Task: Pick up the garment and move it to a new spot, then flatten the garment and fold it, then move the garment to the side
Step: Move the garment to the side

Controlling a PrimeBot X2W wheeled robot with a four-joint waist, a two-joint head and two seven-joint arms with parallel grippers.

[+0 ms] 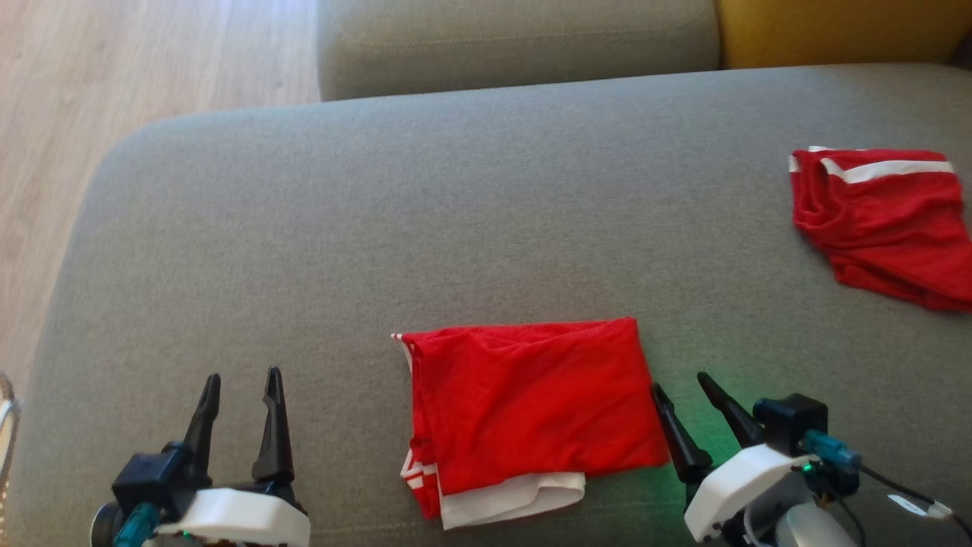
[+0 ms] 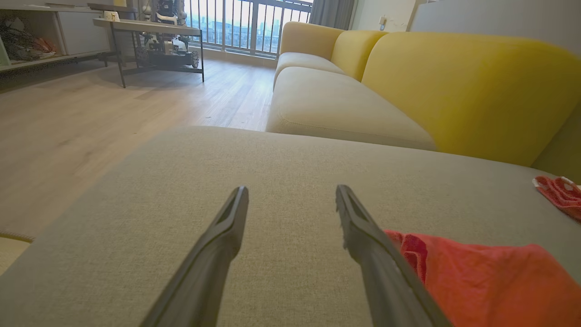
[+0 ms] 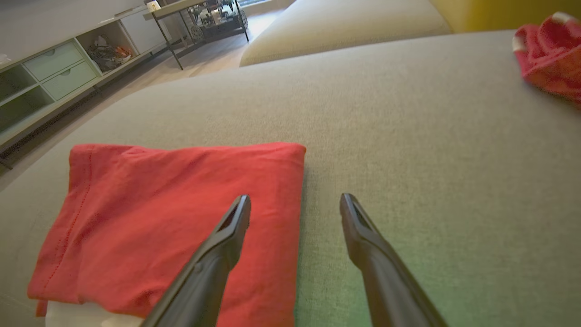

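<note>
A folded red garment (image 1: 531, 403) lies at the lower centre of the head view, on a grey cushion (image 1: 456, 213). It forms a neat rectangle, with white trim peeping out at its lower left corner. The left gripper (image 1: 243, 374) sits at the lower left, well apart from the garment, jaws wide and holding nothing. The right gripper (image 1: 680, 381) sits at the lower right, jaws also wide and empty. In the right wrist view one of its fingers hangs over the garment's right edge and the other over bare cushion (whether it touches the cloth I cannot tell).

The garment looks thin, light and limp, so its layers would likely slip apart if lifted by one corner. A safer hold, in my judgement, is a pinch through all layers at the right edge.

The cushion is broad, flat and woven, and probably grips cloth a little. A second garment (image 1: 881, 220), also red, lies crumpled at the upper right. Pale wood floor (image 1: 114, 68) shows at the upper left. The left wrist view has a yellow sofa back (image 2: 454, 86) at its upper right and a table (image 2: 150, 27) at its upper left.
</note>
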